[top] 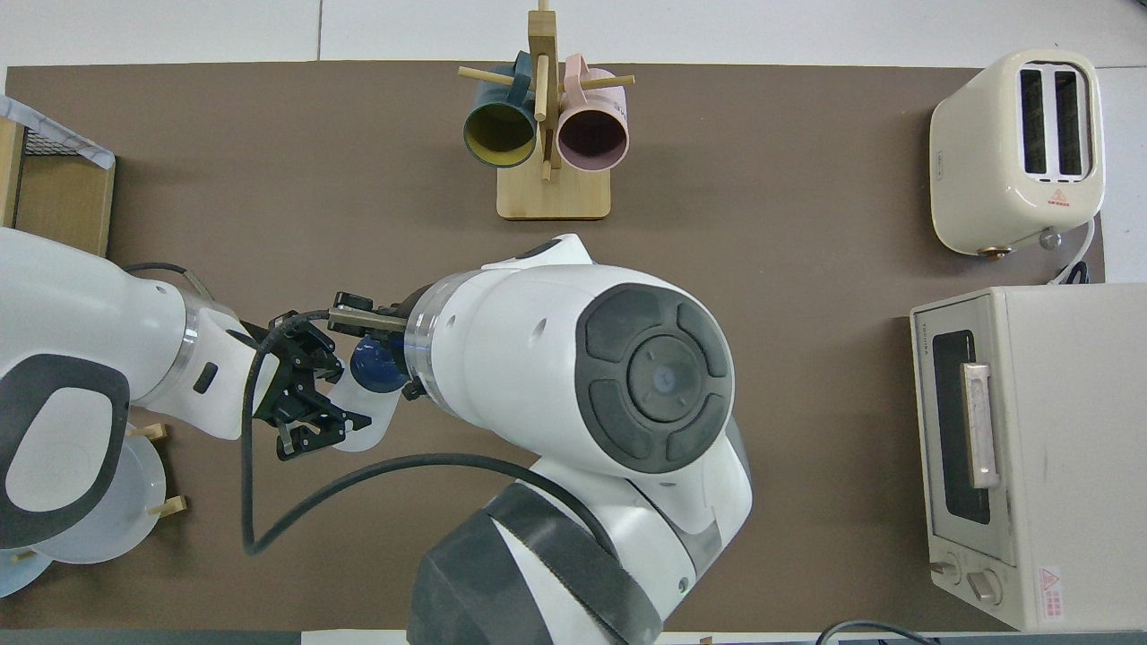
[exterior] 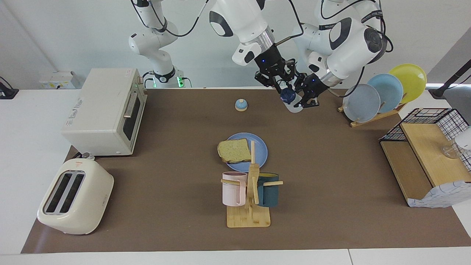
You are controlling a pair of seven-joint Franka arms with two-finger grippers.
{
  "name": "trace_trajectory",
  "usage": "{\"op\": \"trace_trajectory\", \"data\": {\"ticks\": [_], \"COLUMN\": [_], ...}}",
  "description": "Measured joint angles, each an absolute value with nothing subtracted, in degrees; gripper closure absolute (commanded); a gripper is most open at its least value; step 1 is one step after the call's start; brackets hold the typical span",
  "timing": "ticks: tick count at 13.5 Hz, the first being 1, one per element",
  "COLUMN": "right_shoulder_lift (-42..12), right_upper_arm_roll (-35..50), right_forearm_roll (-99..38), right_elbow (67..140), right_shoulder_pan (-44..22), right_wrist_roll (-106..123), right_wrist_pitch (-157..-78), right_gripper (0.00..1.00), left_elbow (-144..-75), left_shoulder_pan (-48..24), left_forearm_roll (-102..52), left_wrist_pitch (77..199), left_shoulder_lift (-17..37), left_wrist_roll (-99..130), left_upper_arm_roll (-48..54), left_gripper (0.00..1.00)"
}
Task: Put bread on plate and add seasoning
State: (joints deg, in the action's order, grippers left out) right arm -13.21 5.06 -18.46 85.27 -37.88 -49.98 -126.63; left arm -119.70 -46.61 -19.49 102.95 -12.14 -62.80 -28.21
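Near the robots' edge of the mat, toward the left arm's end, the seasoning (exterior: 293,103) was up off the table, tilted, its whitish body clamped in the left gripper (exterior: 307,98), fingers closed tight on the bottle. The right gripper (exterior: 282,87) sat at the bottle's dark blue cap (top: 375,367), right on top of it; could not tell whether its fingers were gripping the cap or parted off it. In the overhead view the right arm's bulk hid most of the table centre. Plate (exterior: 260,147) lay flat mid-table, farther from the robots than the bottle. Bread (exterior: 234,151) lay on the plate, overhanging the rim toward the right arm's end. Mug rack (exterior: 248,217) stood just beside the plate, farther from the robots, pink mug (exterior: 233,188) and teal mug (exterior: 268,189) hung on it. Small bell (exterior: 241,105) sat near the robots' edge, apart from the bottle. Toaster oven (exterior: 105,110) and toaster (exterior: 75,197) at the right arm's end; plate rack (exterior: 384,92) with upright plates and wire shelf (exterior: 428,154) at the left arm's end.
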Motion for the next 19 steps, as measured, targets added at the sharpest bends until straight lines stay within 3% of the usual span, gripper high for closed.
{"op": "trace_trajectory", "data": {"ticks": [1, 2, 12, 17, 18, 19], "right_shoulder_lift": [-13.4, -13.5, -13.5, -13.6, -13.5, -13.4], "right_upper_arm_roll": [5.1, 5.1, 4.9, 5.3, 5.3, 5.4], "right_forearm_roll": [-18.4, -18.4, -18.4, -18.9, -19.0, -19.2], "right_elbow": [85.3, 85.3, 85.1, 85.3, 85.4, 85.8], "right_shoulder_pan": [-37.9, -37.9, -37.5, -37.8, -37.8, -37.9], "right_wrist_roll": [-50.0, -50.0, -53.5, -57.8, -58.0, -58.1], "right_wrist_pitch": [-126.7, -126.7, -127.0, -132.9, -134.1, -135.6], "right_gripper": [0.97, 1.0, 1.0, 1.0, 0.99, 0.91], "left_elbow": [-119.7, -119.7, -119.7, -119.1, -118.9, -118.6], "left_shoulder_pan": [-46.6, -46.6, -46.7, -46.7, -46.7, -46.7], "left_forearm_roll": [-19.5, -19.5, -19.9, -20.6, -20.7, -20.8], "left_wrist_pitch": [102.9, 103.0, 103.0, 103.6, 103.7, 103.8], "left_shoulder_lift": [-12.1, -12.1, -12.3, -13.0, -13.0, -13.0], "left_wrist_roll": [-62.8, -62.8, -62.4, -61.7, -61.6, -61.5], "left_upper_arm_roll": [-28.2, -28.2, -28.3, -28.4, -28.4, -28.4], "left_gripper": [1.0, 1.0, 1.0, 1.0, 1.0, 1.0]}}
